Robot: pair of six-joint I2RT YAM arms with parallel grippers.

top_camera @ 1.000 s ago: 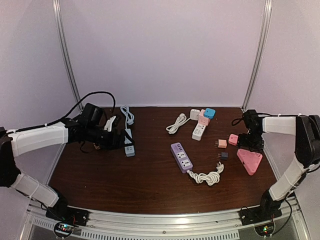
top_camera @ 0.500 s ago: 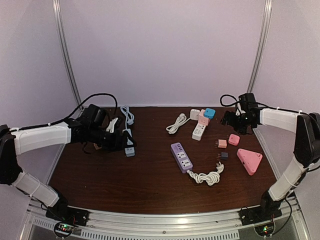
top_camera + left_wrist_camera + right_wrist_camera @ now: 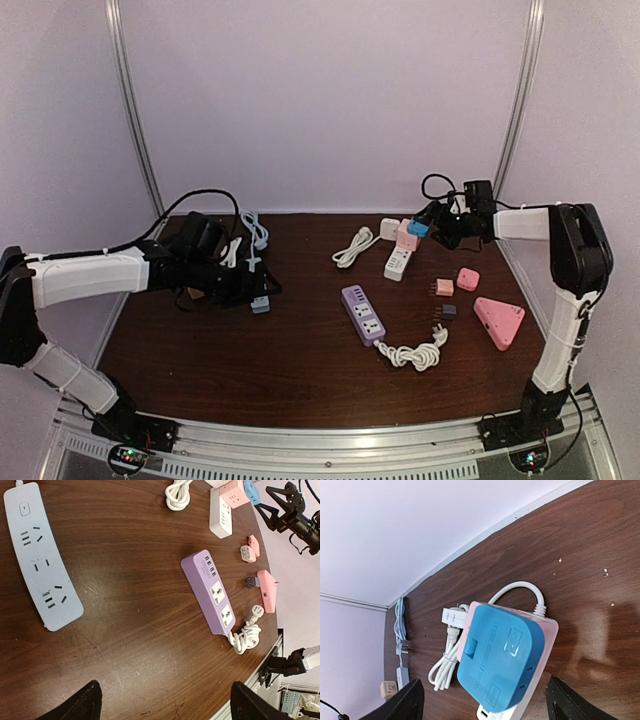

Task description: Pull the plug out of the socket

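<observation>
A blue plug adapter (image 3: 419,226) sits plugged on top of a pink socket cube (image 3: 407,239) at the back right, at the far end of a white power strip (image 3: 398,263). My right gripper (image 3: 440,228) is open just to the right of it. In the right wrist view the blue adapter (image 3: 500,657) lies between and ahead of the spread fingers of the right gripper (image 3: 483,684), untouched, with the pink cube (image 3: 549,629) under it. My left gripper (image 3: 240,282) is open and empty, well above the table by a light blue power strip (image 3: 42,565).
A purple power strip (image 3: 363,314) with a coiled white cord (image 3: 412,353) lies mid-table. A pink triangular socket (image 3: 498,321), a small pink cube (image 3: 467,278) and two loose plugs (image 3: 445,299) lie at the right. A coiled white cable (image 3: 352,246) lies at the back.
My right gripper has swung from the pink triangular socket back and left to the blue adapter. My left gripper has shifted slightly right beside the light blue strip.
</observation>
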